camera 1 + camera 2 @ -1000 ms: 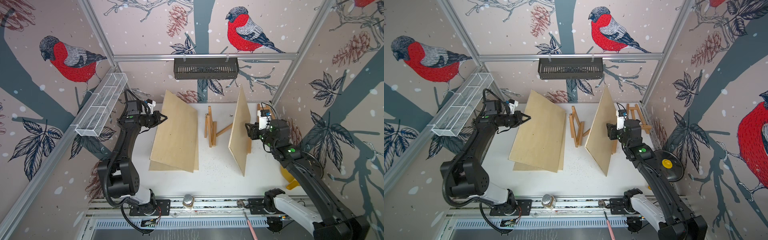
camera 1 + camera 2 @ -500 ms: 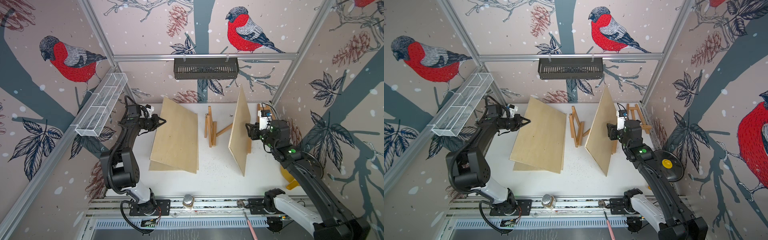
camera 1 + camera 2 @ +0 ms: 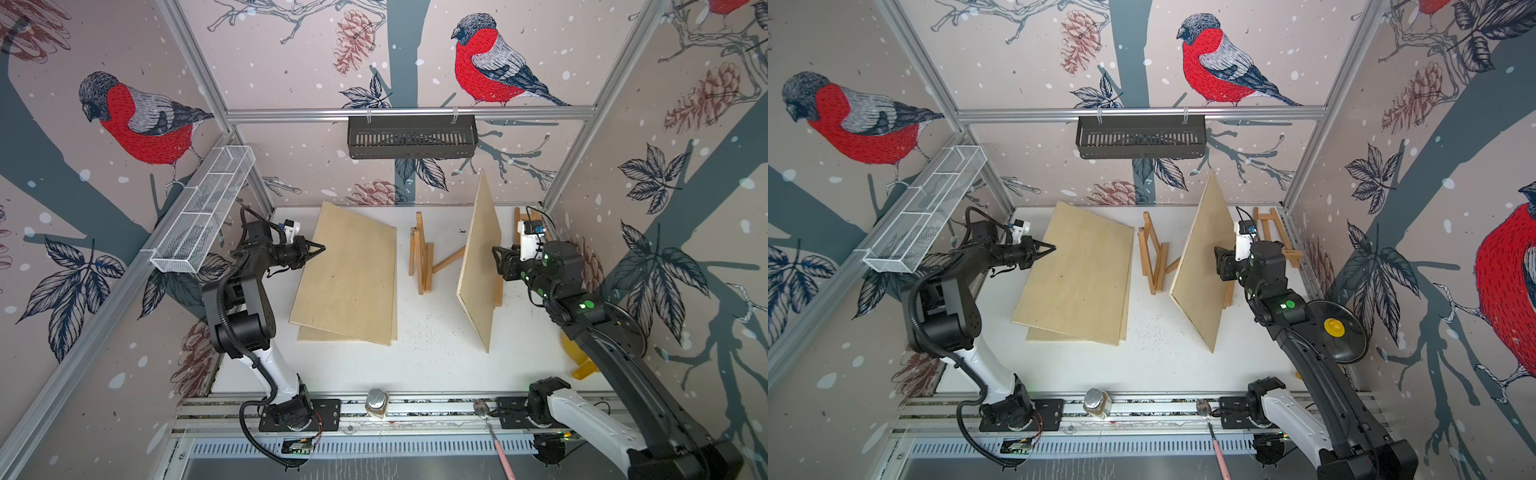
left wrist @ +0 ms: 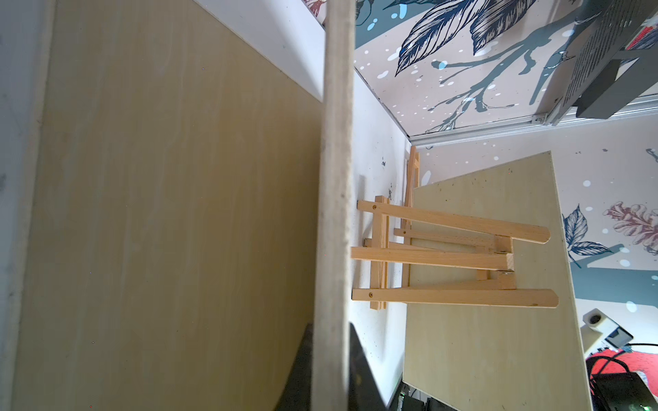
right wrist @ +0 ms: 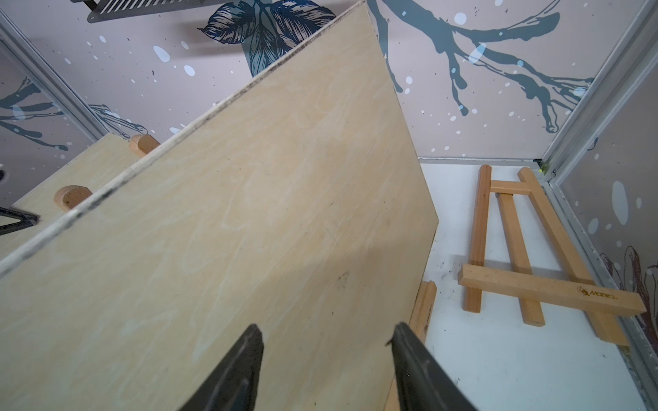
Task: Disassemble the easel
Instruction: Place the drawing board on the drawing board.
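In 1 second the left gripper [image 3: 321, 249], clamped on the edge of a board [image 3: 349, 270] left of centre, has lowered it toward the flat board [image 3: 316, 335] beneath. The right gripper [image 3: 500, 262], half open and empty, waits unmoved by the upright board [image 3: 478, 257]. The centre easel [image 3: 422, 266] stands bare, likely next.
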Action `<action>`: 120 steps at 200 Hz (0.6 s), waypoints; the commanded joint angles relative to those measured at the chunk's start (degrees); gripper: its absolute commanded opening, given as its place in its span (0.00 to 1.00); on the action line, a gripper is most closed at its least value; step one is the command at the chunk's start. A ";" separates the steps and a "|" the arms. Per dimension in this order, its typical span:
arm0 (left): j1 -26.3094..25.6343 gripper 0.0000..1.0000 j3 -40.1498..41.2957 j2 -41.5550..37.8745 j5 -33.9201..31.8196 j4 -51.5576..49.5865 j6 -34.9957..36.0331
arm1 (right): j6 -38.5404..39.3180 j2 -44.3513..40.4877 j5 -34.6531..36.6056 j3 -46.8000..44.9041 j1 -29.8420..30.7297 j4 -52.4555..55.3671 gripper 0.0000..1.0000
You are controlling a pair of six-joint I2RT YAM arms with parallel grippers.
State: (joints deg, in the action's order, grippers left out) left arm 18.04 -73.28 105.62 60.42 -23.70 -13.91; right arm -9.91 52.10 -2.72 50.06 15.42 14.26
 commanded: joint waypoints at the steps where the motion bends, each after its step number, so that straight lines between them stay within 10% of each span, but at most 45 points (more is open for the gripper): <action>1: 0.80 0.00 -0.52 1.98 -8.34 -0.41 5.56 | 0.43 -0.33 0.27 -0.31 0.13 -1.23 0.59; 120: 3.04 0.00 -0.90 11.41 -20.24 -1.52 6.35 | 0.52 -0.23 0.17 -0.76 0.12 -1.57 0.59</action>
State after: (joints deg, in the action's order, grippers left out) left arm 20.56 -74.11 115.00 63.64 -22.48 -8.97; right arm -9.91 51.94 -2.74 49.47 15.42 14.09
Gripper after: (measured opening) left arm 0.158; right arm 0.593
